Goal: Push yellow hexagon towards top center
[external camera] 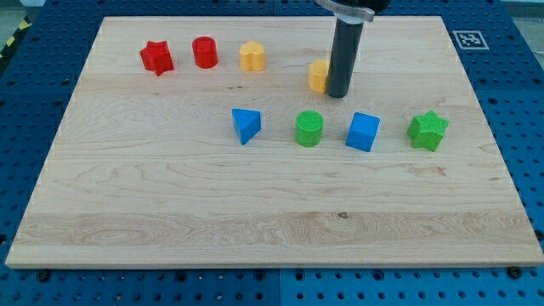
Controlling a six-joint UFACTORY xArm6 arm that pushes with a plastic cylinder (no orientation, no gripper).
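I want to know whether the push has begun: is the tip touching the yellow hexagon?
Touching, it seems: the camera view shows my tip against the yellow hexagon on its right side, no gap visible.

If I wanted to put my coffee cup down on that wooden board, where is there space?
The wide strip of wooden board below the row of blue triangular block, green cylinder, blue cube and green star is bare. It is crowded near the top, where my tip touches the yellow hexagon.
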